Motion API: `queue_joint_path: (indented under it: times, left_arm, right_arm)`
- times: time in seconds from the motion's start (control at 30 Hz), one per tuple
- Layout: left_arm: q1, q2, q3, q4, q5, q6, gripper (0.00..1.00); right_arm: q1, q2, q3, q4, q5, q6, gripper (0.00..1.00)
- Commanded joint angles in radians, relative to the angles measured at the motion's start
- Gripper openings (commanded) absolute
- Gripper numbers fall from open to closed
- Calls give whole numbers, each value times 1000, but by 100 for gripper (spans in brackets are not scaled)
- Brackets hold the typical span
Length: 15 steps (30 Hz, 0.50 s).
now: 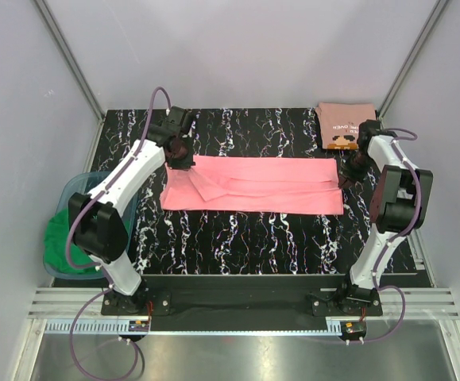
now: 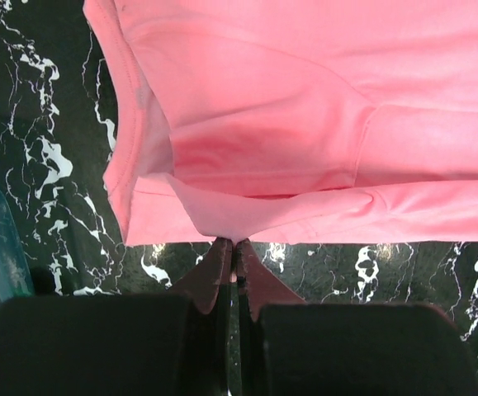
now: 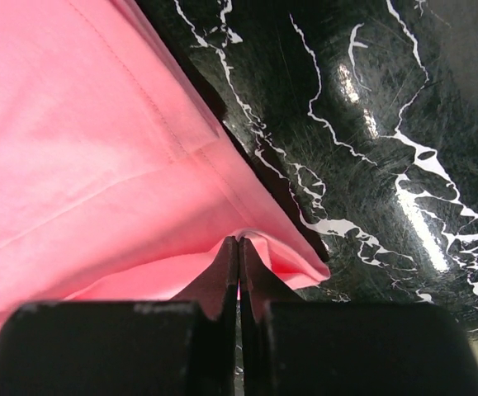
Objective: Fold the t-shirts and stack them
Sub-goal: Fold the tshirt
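The pink t-shirt is spread as a long flat band across the middle of the worktop, with a sleeve turned in near its left end. The salmon t-shirt lies folded at the far right corner, well apart from the left arm and just beyond the right wrist. The step in hand is judged to be a fold of the pink garment. The left jaws are closed on the cloth at its left end and the right jaws are closed on its right end. The next move is judged to call for both ends to be raised and carried together at equal pace, so that the band stays taut and the edges are laid in line. The overhead view alone shows the whole garment, the folded salmon one, and a blue bin holding green cloth at the left. The grips are hidden there beneath the wrists. Only in the wrist views are the pinches confirmed: a doubled edge of pink fabric held at the left tips, and a lifted corner held at the right, shadow beneath it.
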Motion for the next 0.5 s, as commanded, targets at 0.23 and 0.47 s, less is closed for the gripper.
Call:
queue_joint_path:
  times: [0.23, 0.47]
  left_arm:
    - [35, 72, 84, 28, 14, 17, 0]
    - [45, 101, 102, 29, 17, 15, 0]
  right_arm:
    - [13, 52, 106, -12, -15, -16, 0]
    - [17, 99, 146, -13, -20, -26, 0]
